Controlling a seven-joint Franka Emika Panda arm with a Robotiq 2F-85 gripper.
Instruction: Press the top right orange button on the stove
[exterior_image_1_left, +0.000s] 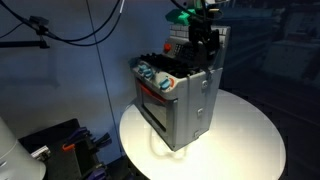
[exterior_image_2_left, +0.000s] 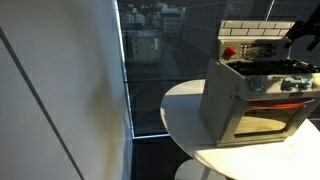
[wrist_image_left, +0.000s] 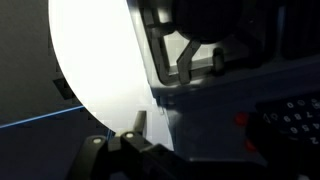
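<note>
The stove (exterior_image_1_left: 185, 100) is a small grey toy oven with a windowed door, standing on the round white table (exterior_image_1_left: 250, 135) directly under the claw (exterior_image_1_left: 205, 42). The claw hangs over the stove's rear edge, at the brick-patterned back panel (exterior_image_2_left: 255, 35). It is dark and partly blurred, so I cannot tell whether its jaws are spread or pressed together. The orange button (exterior_image_2_left: 229, 52) shows in the wrist view as a small reddish-orange dot on that panel, at the end near the claw. Round knobs (exterior_image_1_left: 150, 72) line the stove's front edge, below and well apart from the claw.
</note>
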